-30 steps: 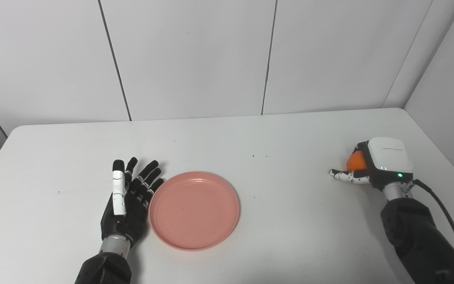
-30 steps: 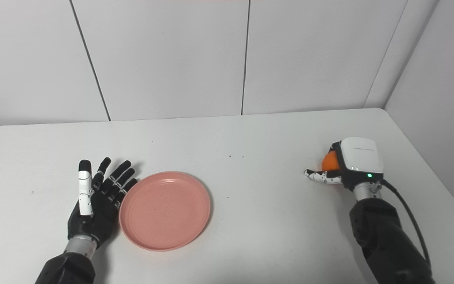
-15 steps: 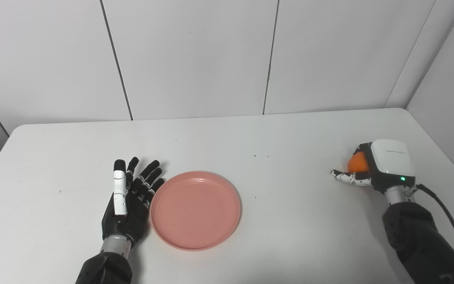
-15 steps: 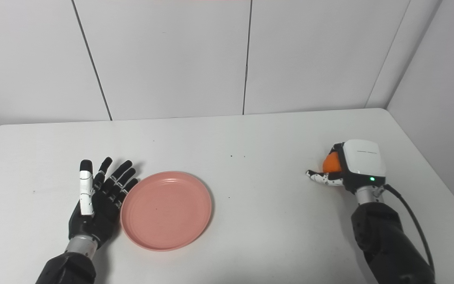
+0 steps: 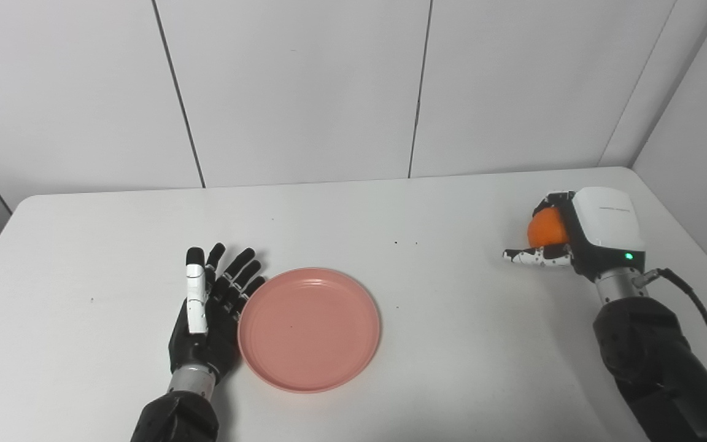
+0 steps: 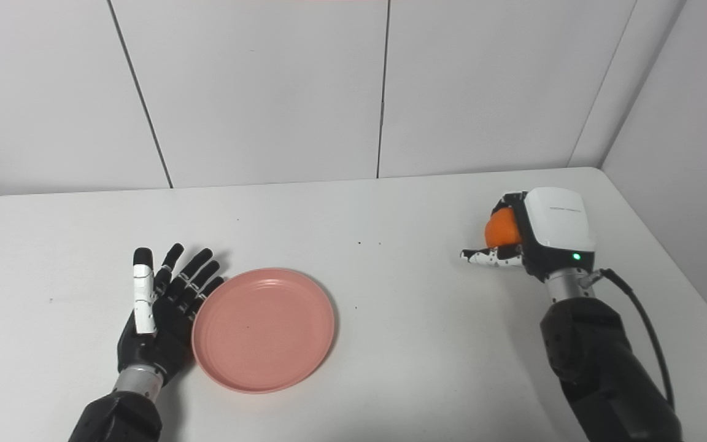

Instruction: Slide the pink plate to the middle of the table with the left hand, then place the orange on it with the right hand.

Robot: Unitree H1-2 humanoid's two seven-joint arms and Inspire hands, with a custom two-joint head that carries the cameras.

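The orange (image 5: 545, 226) sits in the right part of the frame, wrapped in the right hand (image 5: 577, 236), and it is now higher in the picture than a second ago: it has come up off the surface (image 5: 452, 344), and a faint shadow shows on the white top below the thumb. That reads as the lift done and the carry toward the plate about to start. The orange is round, so it has no long axis and points nowhere; only its left face shows, the rest hidden by the fingers and the white back of the hand. The thumb sticks out to the left, toward frame centre.

The pink plate (image 5: 309, 328) lies flat, rim up, in the lower middle of the frame, a little left of centre, and has crept slightly rightward since the earlier pictures. It too is round, with no direction of its own. The left hand (image 5: 209, 313) stands against its left rim, fingers spread and grasping nothing, palm toward the plate, apparently touching the rim. The slide looks nearly finished. Plate and orange are well apart.
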